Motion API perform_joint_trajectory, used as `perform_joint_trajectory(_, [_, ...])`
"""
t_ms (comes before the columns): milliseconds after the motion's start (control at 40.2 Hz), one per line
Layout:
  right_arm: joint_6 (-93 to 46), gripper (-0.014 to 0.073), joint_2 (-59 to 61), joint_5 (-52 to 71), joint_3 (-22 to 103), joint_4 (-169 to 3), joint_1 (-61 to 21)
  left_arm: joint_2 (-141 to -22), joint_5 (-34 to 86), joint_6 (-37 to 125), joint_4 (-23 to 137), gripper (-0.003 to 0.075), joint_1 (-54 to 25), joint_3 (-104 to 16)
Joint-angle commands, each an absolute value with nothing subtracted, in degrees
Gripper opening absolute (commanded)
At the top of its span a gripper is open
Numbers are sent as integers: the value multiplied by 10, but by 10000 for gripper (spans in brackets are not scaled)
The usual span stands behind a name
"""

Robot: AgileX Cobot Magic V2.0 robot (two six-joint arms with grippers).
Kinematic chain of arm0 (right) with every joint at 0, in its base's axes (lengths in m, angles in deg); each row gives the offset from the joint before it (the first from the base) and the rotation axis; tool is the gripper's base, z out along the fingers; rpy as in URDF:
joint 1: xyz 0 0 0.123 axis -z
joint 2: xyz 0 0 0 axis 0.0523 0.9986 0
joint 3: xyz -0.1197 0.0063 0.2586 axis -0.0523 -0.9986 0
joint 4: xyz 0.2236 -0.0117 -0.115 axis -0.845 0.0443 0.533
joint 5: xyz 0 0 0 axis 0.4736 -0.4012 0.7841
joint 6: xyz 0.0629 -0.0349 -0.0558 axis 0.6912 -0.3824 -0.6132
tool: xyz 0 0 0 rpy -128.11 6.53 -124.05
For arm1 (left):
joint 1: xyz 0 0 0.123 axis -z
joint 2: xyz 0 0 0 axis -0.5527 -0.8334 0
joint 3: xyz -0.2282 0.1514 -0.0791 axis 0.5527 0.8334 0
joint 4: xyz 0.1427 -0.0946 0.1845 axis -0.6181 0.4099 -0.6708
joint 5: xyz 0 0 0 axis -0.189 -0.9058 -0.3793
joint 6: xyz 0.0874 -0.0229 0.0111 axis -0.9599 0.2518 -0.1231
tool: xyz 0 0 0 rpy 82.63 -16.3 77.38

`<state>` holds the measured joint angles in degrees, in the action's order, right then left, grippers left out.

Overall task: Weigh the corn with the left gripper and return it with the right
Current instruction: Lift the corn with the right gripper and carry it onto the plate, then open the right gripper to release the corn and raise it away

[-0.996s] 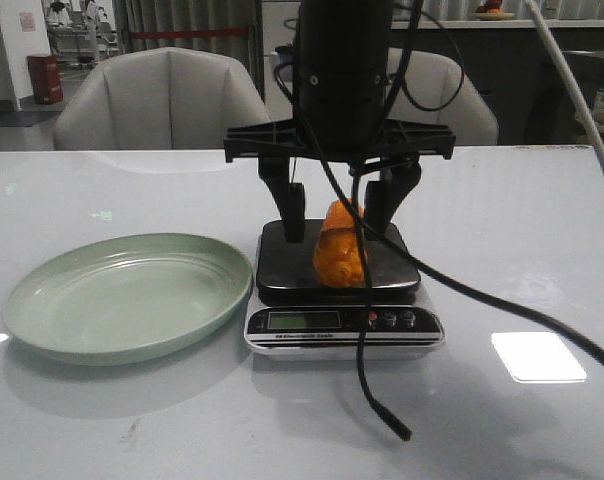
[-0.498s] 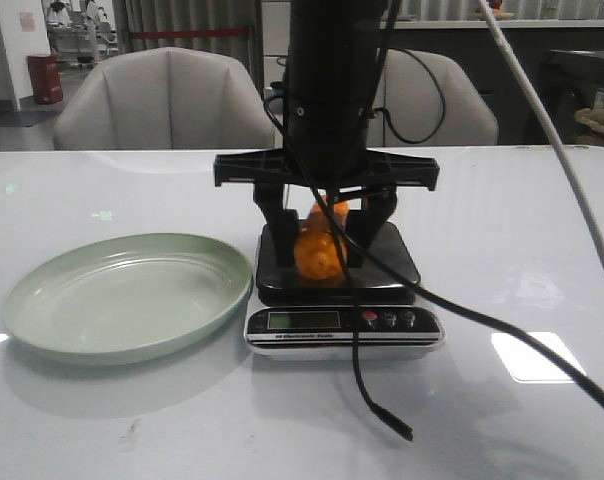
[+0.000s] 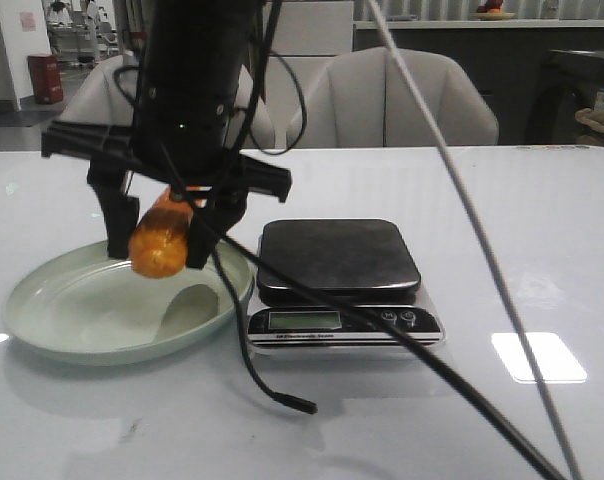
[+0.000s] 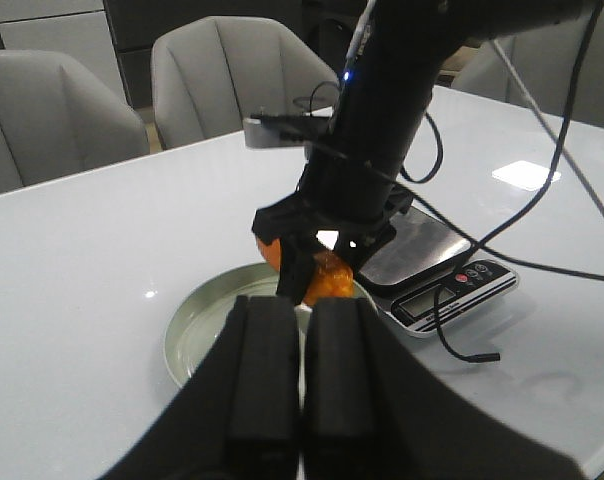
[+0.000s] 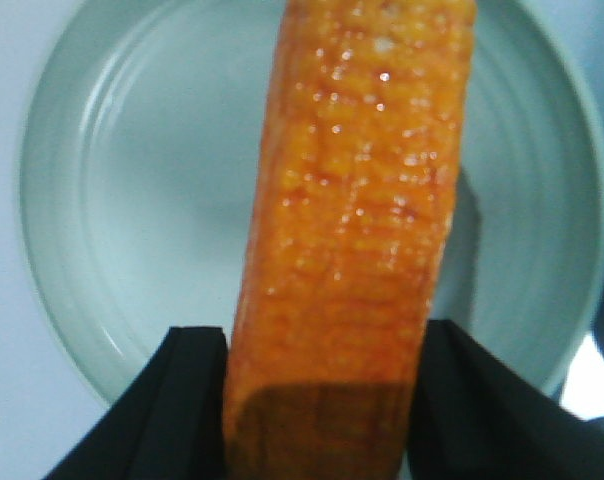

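We hold the corn [image 3: 160, 242] pinched in the right gripper [image 3: 162, 235] above the green plate [image 3: 72, 330], ready for lowering. Beside the plate, the scale [image 3: 337, 262] stands bare; our left gripper [image 4: 292, 375] waits with jaws pressed together.

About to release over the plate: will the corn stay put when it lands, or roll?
The corn looks rigid, round and glossy, so it may roll a little. The right gripper holds it above the green plate, whose raised rim should probably stop it. Release low.

green plate [image 3: 62, 320] bare under corn [image 3: 160, 240], scale [image 3: 337, 262] just beside
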<state>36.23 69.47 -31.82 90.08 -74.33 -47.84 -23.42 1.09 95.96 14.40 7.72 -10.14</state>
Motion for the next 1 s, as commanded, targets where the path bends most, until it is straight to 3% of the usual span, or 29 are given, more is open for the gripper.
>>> perform_joint_trajectory(0, [357,187,673,-296,920,-758,-484,-225,59,962,141,121,78,-114])
perform_joint_trajectory(398, [357,598,694,-266,923,-764,-499,-225,59,962,141,121,78,-114])
perform_joint_trajectory(623, [343,610,684,-292,924,-764,-484,-225,59,962,141,121,78,-114])
perform_joint_trajectory(971, [127,610,603,-378,924,-821,-432,-225,59,962,141,121,78,-114])
